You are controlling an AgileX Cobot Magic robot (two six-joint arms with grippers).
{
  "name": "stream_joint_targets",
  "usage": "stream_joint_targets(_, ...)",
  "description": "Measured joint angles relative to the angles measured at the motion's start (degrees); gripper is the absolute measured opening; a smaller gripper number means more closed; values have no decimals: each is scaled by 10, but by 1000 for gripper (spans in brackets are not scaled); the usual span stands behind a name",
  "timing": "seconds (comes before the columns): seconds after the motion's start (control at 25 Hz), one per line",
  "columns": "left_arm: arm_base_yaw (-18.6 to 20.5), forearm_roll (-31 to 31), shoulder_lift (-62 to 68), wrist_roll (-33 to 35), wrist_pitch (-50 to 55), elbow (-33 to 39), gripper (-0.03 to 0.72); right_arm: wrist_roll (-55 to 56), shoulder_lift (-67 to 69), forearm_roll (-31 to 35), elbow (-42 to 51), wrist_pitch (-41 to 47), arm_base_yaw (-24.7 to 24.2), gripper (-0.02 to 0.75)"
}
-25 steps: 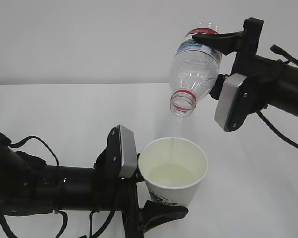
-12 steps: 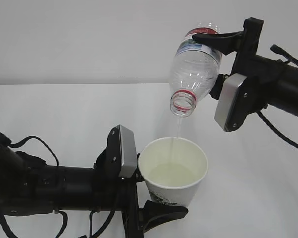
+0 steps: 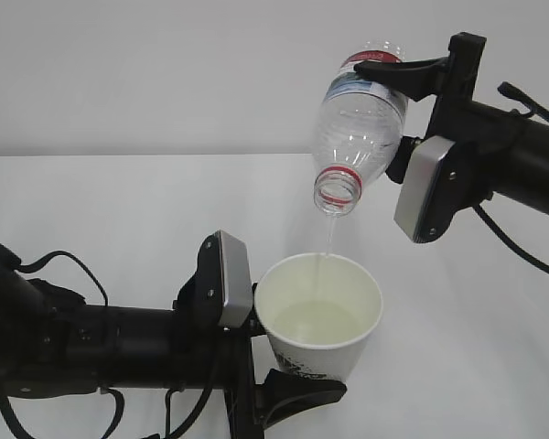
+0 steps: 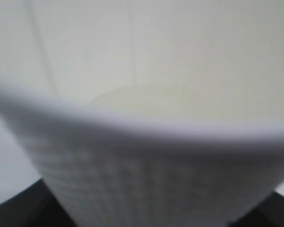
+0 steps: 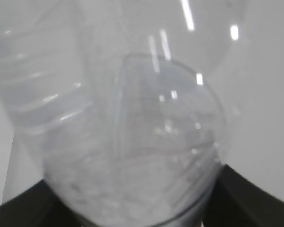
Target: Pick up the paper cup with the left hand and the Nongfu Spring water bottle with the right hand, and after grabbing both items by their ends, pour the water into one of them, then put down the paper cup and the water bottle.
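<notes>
Right hand [image 3: 395, 78] jaws clamp Nongfu Spring water bottle [image 3: 361, 123] base, neck tipped down so water [image 3: 328, 240] streams into paper cup [image 3: 318, 315] clamped upright directly beneath by left hand [image 3: 288, 384] jaws.

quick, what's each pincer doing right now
Left pincer: closed on the paper cup, held upright.
Right pincer: closed on the Nongfu Spring water bottle, tilted neck-down, water streaming into the cup.
</notes>
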Motion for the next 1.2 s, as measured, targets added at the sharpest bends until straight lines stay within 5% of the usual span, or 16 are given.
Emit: stream_joint_targets(1.2,0,-2,0,0,0,0,546,-6,0,0,0,-1,0,477)
